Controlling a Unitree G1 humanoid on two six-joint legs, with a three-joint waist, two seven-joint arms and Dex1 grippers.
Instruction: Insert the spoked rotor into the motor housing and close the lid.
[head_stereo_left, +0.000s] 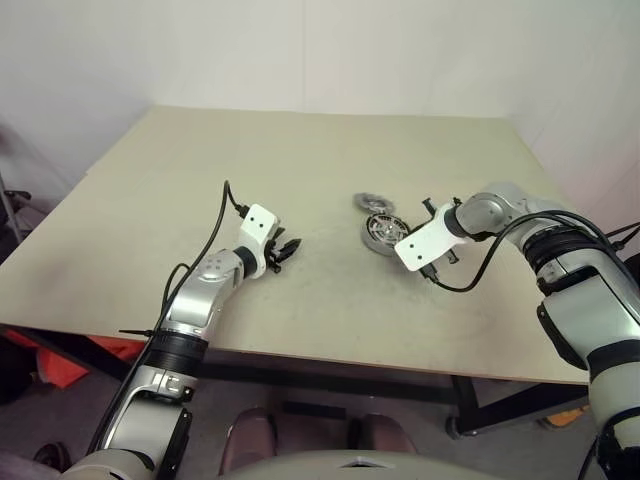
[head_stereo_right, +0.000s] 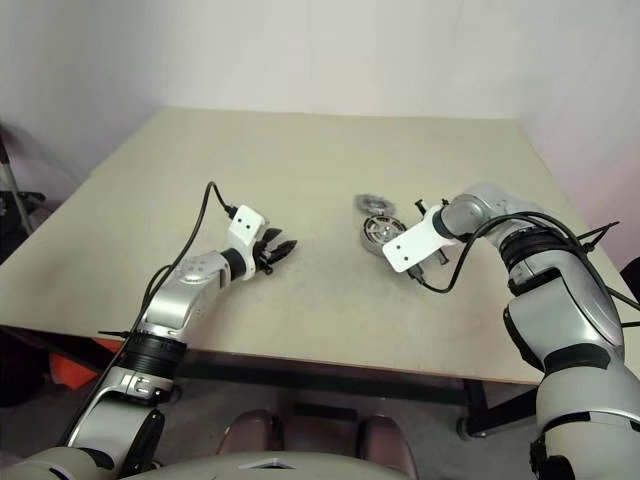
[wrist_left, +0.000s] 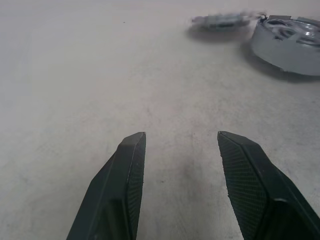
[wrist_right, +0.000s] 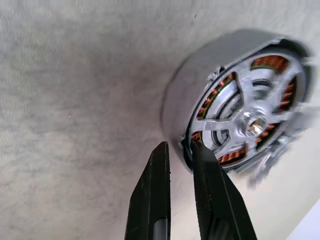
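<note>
The right hand (wrist_right: 181, 152) points steeply down at the table (head_stereo_left: 300, 170), its two black fingers (wrist_right: 155, 190) drawn close together with only a narrow slit between them. Their tips sit at the rim of the motor housing (wrist_right: 240, 105); one tip lies against the rim's edge, but I cannot tell whether the rim is actually pinched between them. The motor housing is a shallow grey cup, and the spoked rotor (wrist_right: 252, 122) sits inside it: silvery spokes run out from a bright hub, with copper-coloured coils showing in the gaps between them. In the right wrist view the cup appears tilted. From the head camera the motor housing (head_stereo_left: 380, 232) rests on the table just beside the right hand (head_stereo_left: 436, 268), on its inner side. Just behind the housing, toward the far edge of the table, lies the lid (head_stereo_left: 372, 202), a flat grey disc, touching the housing at its edge.

The left hand (wrist_left: 181, 140) hovers low over bare table, well apart from the parts, its fingers (wrist_left: 125, 170) spread with a clear gap and nothing between them. It points toward the housing (wrist_left: 290, 47) and the lid (wrist_left: 220, 21), both lying well ahead of it. In the head view the left hand (head_stereo_left: 286, 250) is near the middle of the table.
</note>
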